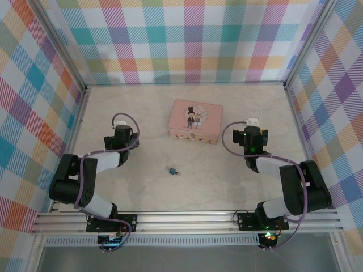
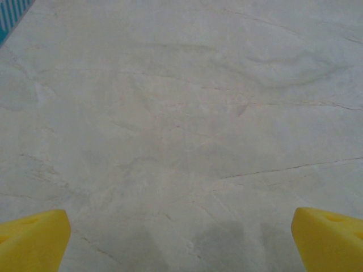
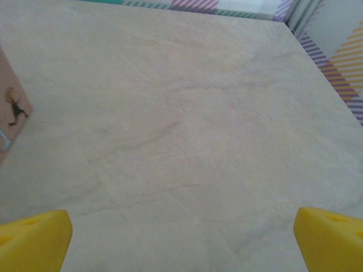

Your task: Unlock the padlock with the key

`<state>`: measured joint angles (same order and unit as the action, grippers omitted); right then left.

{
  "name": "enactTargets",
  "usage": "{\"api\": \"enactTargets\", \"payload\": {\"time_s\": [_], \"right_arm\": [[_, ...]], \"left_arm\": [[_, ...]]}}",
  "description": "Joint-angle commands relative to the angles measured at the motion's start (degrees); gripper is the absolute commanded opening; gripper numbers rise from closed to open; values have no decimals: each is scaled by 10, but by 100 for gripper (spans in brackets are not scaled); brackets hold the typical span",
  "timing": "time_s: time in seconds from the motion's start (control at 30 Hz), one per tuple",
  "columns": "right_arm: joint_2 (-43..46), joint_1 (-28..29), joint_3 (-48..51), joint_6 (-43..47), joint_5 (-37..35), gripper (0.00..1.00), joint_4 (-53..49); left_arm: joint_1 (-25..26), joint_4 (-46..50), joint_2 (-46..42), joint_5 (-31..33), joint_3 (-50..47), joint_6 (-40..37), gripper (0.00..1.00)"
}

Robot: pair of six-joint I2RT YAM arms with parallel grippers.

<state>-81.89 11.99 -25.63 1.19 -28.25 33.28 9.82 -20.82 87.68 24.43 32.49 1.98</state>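
While the left gripper (image 2: 180, 235) and right gripper (image 3: 182, 235) gaped wide, one padlock (image 1: 171, 169) lay near one closed tin (image 1: 195, 121).

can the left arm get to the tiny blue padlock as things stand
Probably yes: the tiny blue padlock lies on open tabletop with nothing between it and the open left gripper, which faces away.

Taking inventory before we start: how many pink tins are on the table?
1. The pink tin lies mid-table, just beyond the tiny blue padlock. Nothing there looks able to hide another.
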Motion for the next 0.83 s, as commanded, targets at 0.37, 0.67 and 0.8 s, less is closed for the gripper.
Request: {"api": "enactTargets", "payload": {"time_s": [0.37,0.67,0.8], "right_arm": [[-64,-85,42,-29,157,100,196],[-61,-91,31,-33,180,100,163],[-59,-92,34,-33,180,100,168]], "left_arm": [[-32,-279,20,-88,-96,-27,100],[-33,-277,20,-89,-96,-27,100],[-33,-277,19,-90,-96,-27,100]]}}
